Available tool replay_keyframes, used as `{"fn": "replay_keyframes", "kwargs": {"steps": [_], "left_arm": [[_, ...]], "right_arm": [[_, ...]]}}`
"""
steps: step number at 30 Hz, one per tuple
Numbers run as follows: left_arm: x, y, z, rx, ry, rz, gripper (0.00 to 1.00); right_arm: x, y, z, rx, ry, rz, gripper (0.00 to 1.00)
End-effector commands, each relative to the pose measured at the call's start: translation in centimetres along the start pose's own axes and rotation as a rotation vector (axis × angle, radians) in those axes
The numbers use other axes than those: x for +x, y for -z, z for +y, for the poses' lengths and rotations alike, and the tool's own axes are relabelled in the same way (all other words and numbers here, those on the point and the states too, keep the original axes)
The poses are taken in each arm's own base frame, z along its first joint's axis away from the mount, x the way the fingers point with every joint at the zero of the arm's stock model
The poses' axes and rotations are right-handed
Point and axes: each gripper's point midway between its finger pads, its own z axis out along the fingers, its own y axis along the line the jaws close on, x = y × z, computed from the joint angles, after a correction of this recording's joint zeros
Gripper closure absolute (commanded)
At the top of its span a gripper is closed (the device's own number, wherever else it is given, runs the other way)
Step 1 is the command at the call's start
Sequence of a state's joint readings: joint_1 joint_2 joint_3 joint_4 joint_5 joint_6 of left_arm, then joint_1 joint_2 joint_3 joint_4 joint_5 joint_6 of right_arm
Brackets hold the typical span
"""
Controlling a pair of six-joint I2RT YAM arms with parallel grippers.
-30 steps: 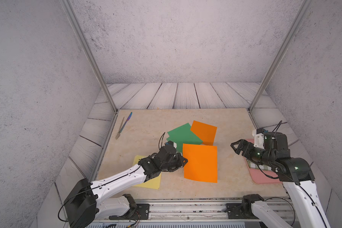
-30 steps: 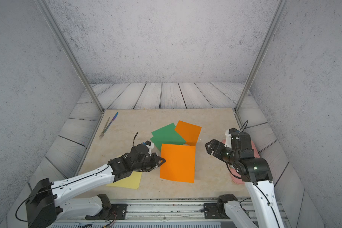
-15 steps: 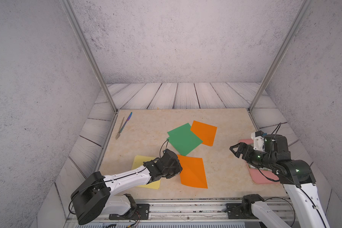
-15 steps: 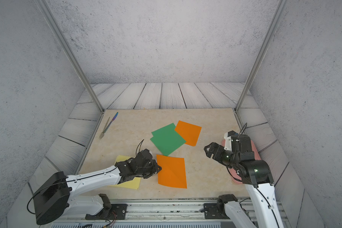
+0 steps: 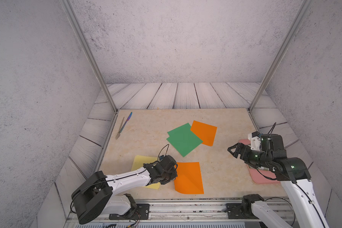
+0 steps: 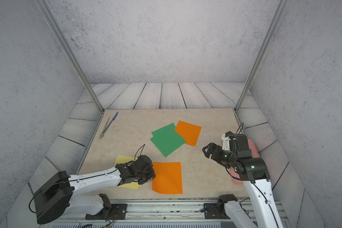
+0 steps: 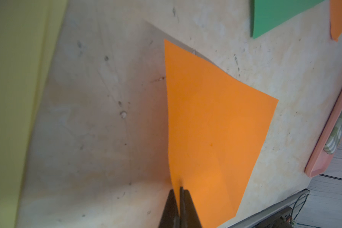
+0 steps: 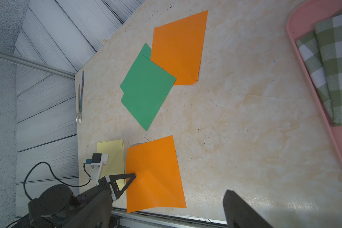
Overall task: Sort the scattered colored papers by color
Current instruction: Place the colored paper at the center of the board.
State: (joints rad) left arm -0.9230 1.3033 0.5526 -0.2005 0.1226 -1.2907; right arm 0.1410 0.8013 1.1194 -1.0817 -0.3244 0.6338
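My left end effector (image 8: pixel 134 175) was clamped on an edge of the near orange paper (image 5: pixel 189 177) at the table (image 5: pixel 221 173) front; my right end effector (image 5: pixel 231 151) hung wide, empty. That thin pinch might slip or crease it.

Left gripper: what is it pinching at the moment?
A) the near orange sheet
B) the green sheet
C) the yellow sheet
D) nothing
A: in the left wrist view the left gripper is shut on the edge of the near orange sheet, which lifts toward the fingertips.
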Motion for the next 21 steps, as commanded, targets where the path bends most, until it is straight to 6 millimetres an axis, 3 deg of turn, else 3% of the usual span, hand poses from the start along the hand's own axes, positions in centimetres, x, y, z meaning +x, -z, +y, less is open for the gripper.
{"fn": "replay_keyframes", "kwargs": {"steps": [1, 9, 21], "left_arm": [[0.0, -0.5, 0.9, -0.059, -0.011, 0.013, 1.00], [-0.5, -1.9, 0.3, -0.080, -0.015, 0.025, 1.00], [-2.0, -2.0, 1.0, -0.109, -0.002, 0.012, 1.00]], "right_arm": [[0.2, -0.1, 0.2, -0.016, 0.016, 0.010, 0.08], [0.7, -0.4, 0.0, -0.018, 0.014, 0.029, 0.07], [1.1, -1.0, -0.3, -0.014, 0.018, 0.052, 0.07]]}}
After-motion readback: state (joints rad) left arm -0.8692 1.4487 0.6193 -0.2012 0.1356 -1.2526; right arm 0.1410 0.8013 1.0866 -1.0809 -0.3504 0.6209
